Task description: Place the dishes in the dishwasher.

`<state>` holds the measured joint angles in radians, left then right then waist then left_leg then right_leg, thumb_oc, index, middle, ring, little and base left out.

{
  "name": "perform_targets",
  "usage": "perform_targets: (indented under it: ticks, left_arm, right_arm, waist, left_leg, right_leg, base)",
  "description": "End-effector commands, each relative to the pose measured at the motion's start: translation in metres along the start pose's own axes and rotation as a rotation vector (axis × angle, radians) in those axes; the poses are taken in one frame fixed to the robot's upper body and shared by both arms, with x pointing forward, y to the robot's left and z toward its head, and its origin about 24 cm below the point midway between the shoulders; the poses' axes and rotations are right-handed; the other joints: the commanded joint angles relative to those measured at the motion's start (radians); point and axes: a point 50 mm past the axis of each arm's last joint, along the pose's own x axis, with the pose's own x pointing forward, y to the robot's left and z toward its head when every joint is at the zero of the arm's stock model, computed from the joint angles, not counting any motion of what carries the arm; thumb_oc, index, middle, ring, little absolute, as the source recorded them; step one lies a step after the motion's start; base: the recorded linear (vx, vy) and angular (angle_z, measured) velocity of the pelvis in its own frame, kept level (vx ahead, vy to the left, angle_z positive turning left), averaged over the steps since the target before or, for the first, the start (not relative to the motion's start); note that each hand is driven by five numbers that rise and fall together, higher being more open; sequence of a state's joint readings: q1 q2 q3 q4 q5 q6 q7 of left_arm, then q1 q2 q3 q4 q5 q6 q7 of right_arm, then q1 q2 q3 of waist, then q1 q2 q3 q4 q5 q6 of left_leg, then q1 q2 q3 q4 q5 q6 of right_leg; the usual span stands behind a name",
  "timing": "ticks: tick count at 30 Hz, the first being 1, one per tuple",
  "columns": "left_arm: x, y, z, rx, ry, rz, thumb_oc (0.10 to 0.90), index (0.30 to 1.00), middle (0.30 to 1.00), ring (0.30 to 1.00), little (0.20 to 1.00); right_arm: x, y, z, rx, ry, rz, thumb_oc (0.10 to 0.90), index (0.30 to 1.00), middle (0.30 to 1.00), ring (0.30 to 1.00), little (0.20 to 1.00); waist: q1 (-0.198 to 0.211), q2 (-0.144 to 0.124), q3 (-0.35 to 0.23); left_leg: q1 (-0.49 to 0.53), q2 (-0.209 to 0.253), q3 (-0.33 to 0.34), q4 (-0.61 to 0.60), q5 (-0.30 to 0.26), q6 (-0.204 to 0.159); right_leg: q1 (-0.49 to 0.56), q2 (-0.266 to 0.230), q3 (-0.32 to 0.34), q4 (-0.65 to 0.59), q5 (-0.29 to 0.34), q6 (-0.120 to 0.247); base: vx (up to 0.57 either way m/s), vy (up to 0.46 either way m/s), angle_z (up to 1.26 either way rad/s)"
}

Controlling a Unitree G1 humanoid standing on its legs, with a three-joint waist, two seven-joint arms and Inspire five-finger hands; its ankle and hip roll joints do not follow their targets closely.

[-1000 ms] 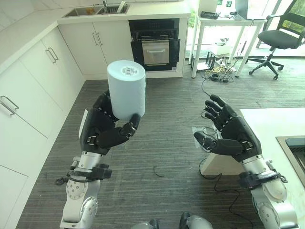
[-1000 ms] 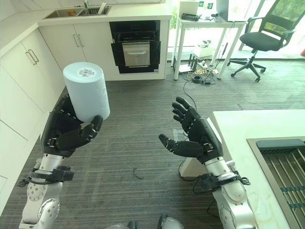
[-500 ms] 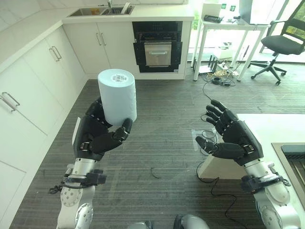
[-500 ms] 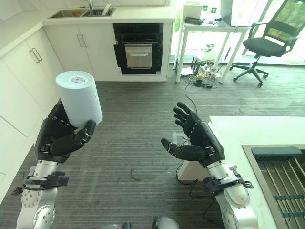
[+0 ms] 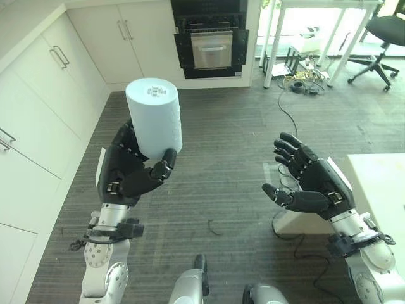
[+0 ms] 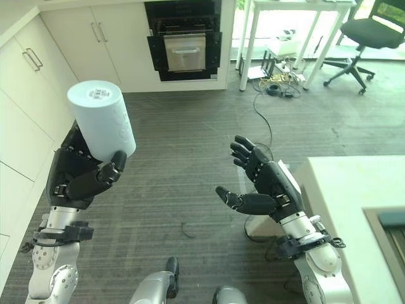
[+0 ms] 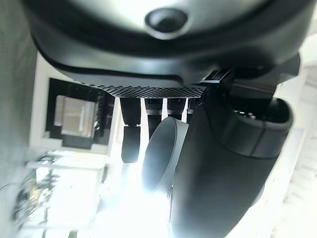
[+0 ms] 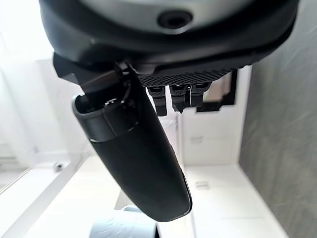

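The left hand (image 5: 130,176) holds a pale blue cup (image 5: 154,115) upside down and upright above the grey plank floor (image 5: 221,139), its fingers curled round the back of the cup and its thumb pressed against the lower front. The cup's flat base faces up; its rim is hidden inside the hand. In the left wrist view the cup's rim (image 7: 161,153) shows as a pale curve between the dark fingers and thumb, with bright glare washing out what lies beyond.

The right hand (image 5: 310,187) hangs apart from the cup, well to the right, palm turned inward with fingers spread and relaxed and the thumb standing out; it holds nothing.

At the far end of the floor a dark appliance (image 5: 210,39) with racks visible sits in the white cabinets (image 5: 38,95), its top cut off by the edge. A white counter corner (image 6: 354,190) lies by the right arm, and an office chair (image 6: 364,28) is partly cut off
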<state>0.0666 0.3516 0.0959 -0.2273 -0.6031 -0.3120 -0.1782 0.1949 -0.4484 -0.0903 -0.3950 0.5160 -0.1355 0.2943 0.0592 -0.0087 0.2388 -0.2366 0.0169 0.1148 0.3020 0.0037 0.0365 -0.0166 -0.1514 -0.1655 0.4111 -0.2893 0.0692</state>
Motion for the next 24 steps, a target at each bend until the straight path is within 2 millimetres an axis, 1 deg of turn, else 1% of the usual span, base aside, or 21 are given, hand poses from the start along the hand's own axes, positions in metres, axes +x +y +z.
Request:
perform_targets:
  ticks: [1, 2, 3, 4, 5, 6, 7, 8, 9, 10, 11, 12, 13, 14, 15, 16, 18, 19, 22, 23, 24]
  left_arm:
    - [0.009, 0.001, 0.038, 0.107, -0.172, -0.119, 0.400, 0.300, 0.300, 0.300, 0.300]
    - [0.009, 0.000, 0.036, 0.123, -0.161, -0.124, 0.400, 0.300, 0.300, 0.300, 0.300]
    - [0.009, -0.001, 0.035, 0.136, -0.154, -0.128, 0.400, 0.300, 0.300, 0.300, 0.300]
    - [0.009, -0.002, 0.034, 0.144, -0.142, -0.126, 0.400, 0.300, 0.300, 0.300, 0.300]
    - [0.008, -0.003, 0.033, 0.155, -0.140, -0.116, 0.400, 0.300, 0.300, 0.300, 0.300]
    - [0.008, -0.002, 0.034, 0.161, -0.142, -0.110, 0.400, 0.300, 0.300, 0.300, 0.300]
    - [0.008, -0.001, 0.035, 0.162, -0.142, -0.107, 0.400, 0.300, 0.300, 0.300, 0.300]
    - [0.010, 0.000, 0.037, 0.161, -0.148, -0.103, 0.400, 0.300, 0.300, 0.300, 0.300]
    - [0.010, 0.001, 0.038, 0.161, -0.152, -0.100, 0.400, 0.300, 0.300, 0.300, 0.300]
    - [0.010, 0.002, 0.039, 0.163, -0.153, -0.093, 0.400, 0.300, 0.300, 0.300, 0.300]
    - [0.008, 0.003, 0.039, 0.171, -0.151, -0.086, 0.400, 0.300, 0.300, 0.300, 0.300]
    - [0.007, 0.002, 0.039, 0.187, -0.152, -0.086, 0.400, 0.300, 0.300, 0.300, 0.300]
    - [0.007, 0.002, 0.039, 0.191, -0.153, -0.086, 0.400, 0.300, 0.300, 0.300, 0.300]
    - [0.007, 0.000, 0.039, 0.196, -0.156, -0.091, 0.400, 0.300, 0.300, 0.300, 0.300]
    - [0.007, -0.001, 0.038, 0.193, -0.159, -0.089, 0.400, 0.300, 0.300, 0.300, 0.300]
    - [0.009, -0.003, 0.038, 0.182, -0.162, -0.086, 0.400, 0.300, 0.300, 0.300, 0.300]
    - [0.012, -0.005, 0.035, 0.171, -0.164, -0.088, 0.400, 0.300, 0.300, 0.300, 0.300]
    - [0.014, -0.007, 0.035, 0.159, -0.169, -0.091, 0.400, 0.300, 0.300, 0.300, 0.300]
    - [0.012, -0.007, 0.036, 0.115, -0.174, -0.075, 0.400, 0.300, 0.300, 0.300, 0.300]
    - [0.011, -0.007, 0.036, 0.106, -0.173, -0.070, 0.400, 0.300, 0.300, 0.300, 0.300]
    - [0.007, -0.006, 0.036, 0.086, -0.169, -0.054, 0.400, 0.300, 0.300, 0.300, 0.300]
  right_arm:
    - [0.012, 0.000, 0.030, 0.070, -0.248, -0.024, 0.800, 0.900, 0.900, 0.900, 0.900]
    - [0.013, 0.003, 0.027, 0.089, -0.244, -0.028, 0.800, 0.900, 0.900, 0.900, 0.900]
    - [0.012, 0.005, 0.025, 0.095, -0.246, -0.024, 0.800, 0.900, 0.900, 0.900, 0.900]
    - [0.014, 0.009, 0.024, 0.107, -0.250, -0.011, 0.800, 0.900, 0.900, 0.900, 0.900]
    - [0.016, 0.012, 0.022, 0.115, -0.253, 0.002, 0.800, 0.900, 0.900, 0.900, 0.900]
    - [0.017, 0.011, 0.021, 0.118, -0.255, 0.008, 0.800, 0.900, 0.900, 0.900, 0.900]
    - [0.018, 0.010, 0.022, 0.118, -0.255, 0.009, 0.800, 0.900, 0.900, 0.900, 0.900]
    - [0.018, 0.008, 0.022, 0.108, -0.254, 0.008, 0.800, 0.900, 0.900, 0.900, 0.900]
    - [0.017, 0.006, 0.022, 0.100, -0.254, 0.009, 0.800, 0.900, 0.900, 0.900, 0.900]
    - [0.016, 0.004, 0.022, 0.092, -0.252, 0.013, 0.800, 0.900, 0.900, 0.900, 0.900]
    - [0.014, 0.003, 0.022, 0.087, -0.252, 0.019, 0.800, 0.900, 0.900, 0.900, 0.900]
    - [0.013, 0.003, 0.024, 0.092, -0.261, 0.024, 0.800, 0.900, 0.900, 0.900, 0.900]
    - [0.012, 0.003, 0.024, 0.092, -0.263, 0.024, 0.800, 0.900, 0.900, 0.900, 0.900]
    - [0.011, 0.002, 0.025, 0.078, -0.268, 0.014, 0.800, 0.900, 0.900, 0.900, 0.900]
    - [0.011, 0.002, 0.026, 0.068, -0.269, 0.010, 0.800, 0.900, 0.900, 0.900, 0.900]
    - [0.014, 0.002, 0.030, 0.062, -0.277, 0.010, 0.800, 0.900, 0.900, 0.900, 0.900]
    - [0.020, 0.004, 0.034, 0.051, -0.297, 0.018, 0.800, 0.900, 0.900, 0.900, 0.900]
    - [0.022, 0.004, 0.038, 0.027, -0.307, 0.016, 0.800, 0.900, 0.900, 0.900, 0.900]
    - [0.021, -0.001, 0.040, 0.008, -0.291, 0.003, 0.800, 0.900, 0.900, 0.900, 0.900]
    - [0.020, -0.002, 0.040, 0.004, -0.285, 0.003, 0.800, 0.900, 0.900, 0.900, 0.900]
    - [0.017, -0.004, 0.041, 0.002, -0.273, 0.010, 0.800, 0.900, 0.900, 0.900, 0.900]
  waist:
    - [0.006, -0.010, -0.107]
    - [0.001, -0.011, -0.105]
    - [-0.003, -0.004, -0.103]
    - [-0.010, 0.009, -0.092]
    - [-0.016, 0.018, -0.080]
    - [-0.016, 0.017, -0.074]
    - [-0.017, 0.018, -0.070]
    - [-0.023, 0.016, -0.064]
    - [-0.029, 0.014, -0.054]
    - [-0.035, 0.000, -0.044]
    - [-0.049, -0.020, -0.037]
    - [-0.066, -0.021, -0.029]
    - [-0.069, -0.021, -0.027]
    - [-0.080, -0.026, -0.026]
    - [-0.084, -0.027, -0.029]
    - [-0.089, -0.030, -0.039]
    - [-0.096, -0.031, -0.056]
    - [-0.102, -0.028, -0.074]
    - [-0.111, -0.026, -0.097]
    - [-0.112, -0.025, -0.101]
    - [-0.113, -0.021, -0.113]
  left_leg:
    - [-0.021, 0.001, -0.089, -0.002, -0.145, -0.031]
    - [0.005, -0.019, -0.095, -0.002, -0.162, -0.017]
    - [0.018, -0.026, -0.104, -0.002, -0.166, -0.010]
    - [0.051, -0.024, -0.100, -0.002, -0.181, -0.002]
    - [0.074, -0.017, -0.088, -0.002, -0.188, -0.003]
    - [0.083, -0.017, -0.081, -0.002, -0.189, -0.007]
    - [0.087, -0.016, -0.082, -0.002, -0.187, -0.012]
    - [0.089, -0.016, -0.075, -0.002, -0.185, -0.019]
    - [0.096, -0.014, -0.064, -0.002, -0.190, -0.022]
    - [0.107, -0.023, -0.043, -0.002, -0.201, -0.023]
    - [0.129, -0.037, -0.015, -0.002, -0.222, -0.019]
    - [0.160, -0.037, -0.005, -0.002, -0.245, -0.007]
    - [0.166, -0.038, -0.007, -0.002, -0.251, -0.004]
    - [0.188, -0.050, -0.017, -0.002, -0.270, 0.006]
    - [0.195, -0.054, -0.022, -0.002, -0.275, 0.007]
    - [0.210, -0.059, -0.020, -0.002, -0.288, 0.012]
    - [0.240, -0.057, -0.007, -0.002, -0.309, 0.019]
    - [0.279, -0.052, -0.001, -0.002, -0.324, 0.012]
    - [0.335, -0.032, 0.017, -0.002, -0.341, -0.002]
    - [0.344, -0.026, 0.019, -0.002, -0.341, -0.008]
    - [0.388, -0.010, 0.015, -0.002, -0.282, -0.033]
  right_leg:
    - [0.186, 0.019, -0.067, -0.111, 0.171, 0.093]
    - [0.178, 0.009, -0.068, -0.048, 0.236, 0.103]
    - [0.133, 0.007, -0.063, 0.059, 0.277, 0.106]
    - [0.051, 0.007, -0.067, 0.168, 0.293, 0.097]
    - [-0.022, 0.006, -0.075, 0.208, 0.276, 0.076]
    - [-0.049, 0.032, -0.079, 0.170, 0.234, 0.062]
    - [-0.053, 0.059, -0.085, 0.115, 0.205, 0.052]
    - [-0.044, 0.081, -0.113, -0.069, 0.184, 0.039]
    - [-0.058, 0.072, -0.125, -0.111, 0.170, 0.034]
    - [-0.106, 0.042, -0.120, -0.111, 0.166, 0.044]
    - [-0.193, 0.001, -0.087, -0.111, 0.211, 0.070]
    - [-0.265, -0.014, -0.049, -0.111, 0.251, 0.081]
    - [-0.268, -0.013, -0.041, -0.111, 0.258, 0.082]
    - [-0.286, -0.003, -0.008, -0.111, 0.251, 0.088]
    - [-0.289, -0.001, -0.007, -0.111, 0.246, 0.088]
    - [-0.285, 0.003, -0.007, -0.111, 0.254, 0.089]
    - [-0.260, 0.002, -0.012, -0.111, 0.261, 0.089]
    - [-0.235, 0.004, -0.021, -0.111, 0.247, 0.076]
    - [-0.207, 0.005, -0.035, -0.111, 0.225, 0.054]
    - [-0.201, 0.008, -0.036, -0.111, 0.221, 0.048]
    - [-0.177, 0.028, -0.041, -0.111, 0.195, 0.024]
  base:
    - [0.31, 0.257, 0.38]
    - [0.23, 0.222, 0.37]
    - [0.21, 0.227, 0.26]
    - [0.15, 0.189, 0.19]
    - [0.16, 0.122, -0.05]
    - [0.15, 0.027, -0.38]
    - [0.22, -0.073, -0.58]
    - [0.21, -0.109, -0.47]
    - [0.20, -0.160, -0.16]
    - [0.19, -0.200, -0.16]
    - [0.33, -0.306, -0.14]
    - [0.32, -0.272, -0.20]
    - [0.39, -0.315, 0.07]
    - [0.27, -0.230, 0.08]
    - [0.35, -0.309, 0.24]
    - [0.30, -0.257, 0.25]
    - [0.37, -0.283, 0.42]
    - [0.42, -0.287, 0.32]
    - [0.29, -0.187, -0.03]
    - [0.34, -0.222, 0.15]
    - [0.32, -0.223, 0.35]
